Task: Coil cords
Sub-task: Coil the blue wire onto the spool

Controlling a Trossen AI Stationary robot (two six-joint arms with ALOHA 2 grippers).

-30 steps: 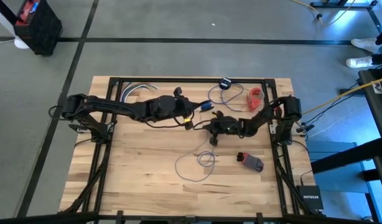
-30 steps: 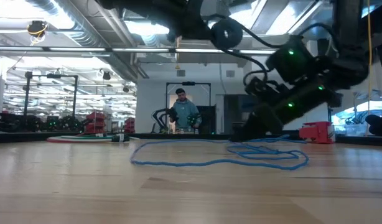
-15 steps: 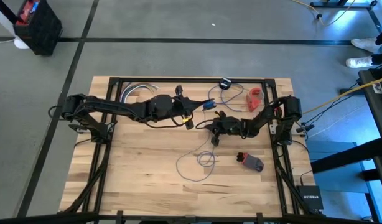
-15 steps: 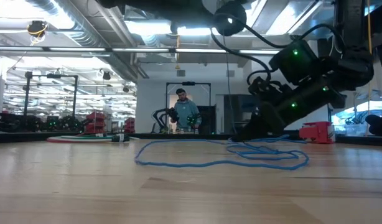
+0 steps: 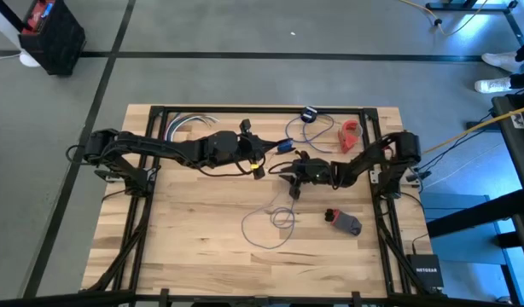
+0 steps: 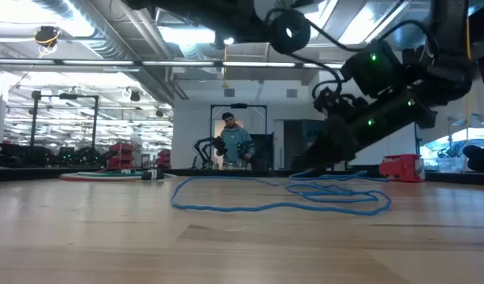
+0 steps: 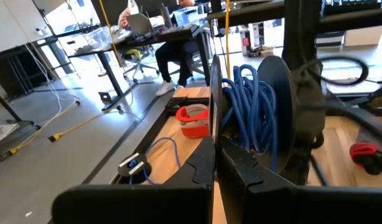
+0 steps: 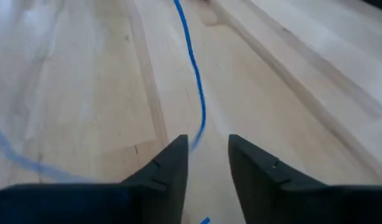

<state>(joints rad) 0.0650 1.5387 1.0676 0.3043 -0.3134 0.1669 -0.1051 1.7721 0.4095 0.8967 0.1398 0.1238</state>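
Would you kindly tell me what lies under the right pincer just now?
Under the right pincer, whose fingers stand apart, the blue cord runs across the bare wooden table and passes between the fingers. Where the cord goes beneath the pincer body is covered.

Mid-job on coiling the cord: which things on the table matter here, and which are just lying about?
Job:
- blue cord, loose loops on the table
- cord coil on the left gripper
- right gripper, fingers parted around the cord

Lying about:
- red roll
- red-and-grey object
- grey cables
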